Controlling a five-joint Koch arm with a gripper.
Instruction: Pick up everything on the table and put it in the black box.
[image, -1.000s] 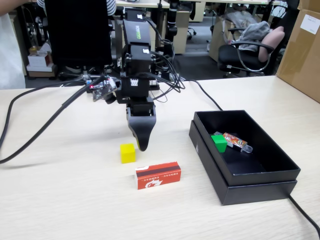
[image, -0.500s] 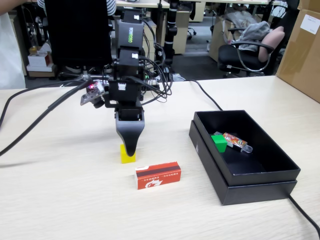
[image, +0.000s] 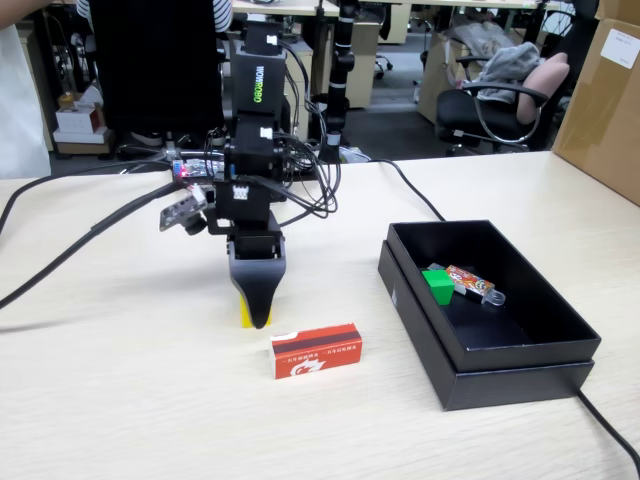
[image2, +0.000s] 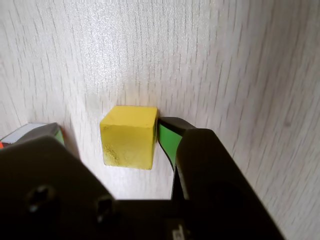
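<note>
In the wrist view we see our black claw (image2: 107, 142) spread wide around the small yellow wooden cube (image2: 128, 136) resting on the pale wood-grain table (image2: 225, 60), one green-padded jaw touching its three o'clock face, the other standing off at nine o'clock, so closing should trap it.

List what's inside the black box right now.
Inside the black box: a green cube and an orange-patterned stick beside it. The near wall hides part of the floor.
</note>
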